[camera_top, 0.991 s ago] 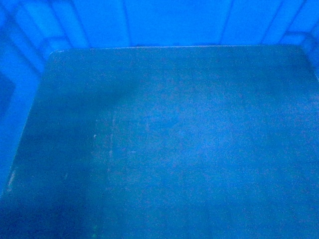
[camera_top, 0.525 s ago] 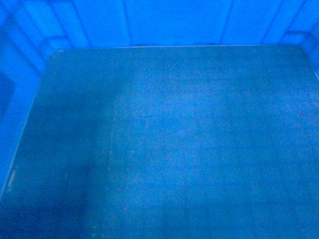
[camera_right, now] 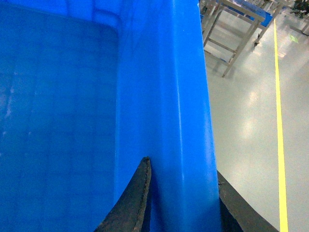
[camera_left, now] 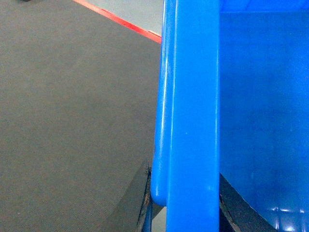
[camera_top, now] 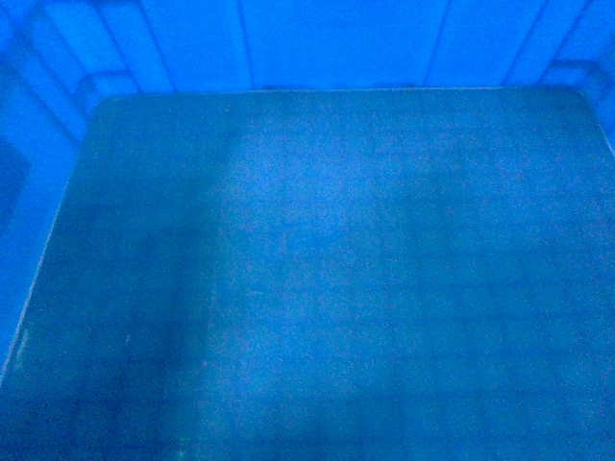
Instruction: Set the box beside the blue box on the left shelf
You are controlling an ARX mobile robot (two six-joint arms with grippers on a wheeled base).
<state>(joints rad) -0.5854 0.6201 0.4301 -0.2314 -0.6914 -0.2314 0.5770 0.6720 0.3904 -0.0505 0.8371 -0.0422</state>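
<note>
Head view: the large open-top blue plastic crate (camera_top: 317,269) fills the frame, its grid-patterned floor empty, held up between both arms. Left wrist: the left gripper (camera_left: 183,203) clamps the thick rim. Right wrist: the right gripper (camera_right: 181,203) pinches the opposite rim. Level, matched arm travel seems essential; no shelf shows.

The box (camera_top: 317,269) is bright blue, its floor darker with a faint grid. Beside the left gripper (camera_left: 183,212) runs a red floor stripe (camera_left: 120,21); beside the right gripper (camera_right: 181,203), a yellow line (camera_right: 279,121).
</note>
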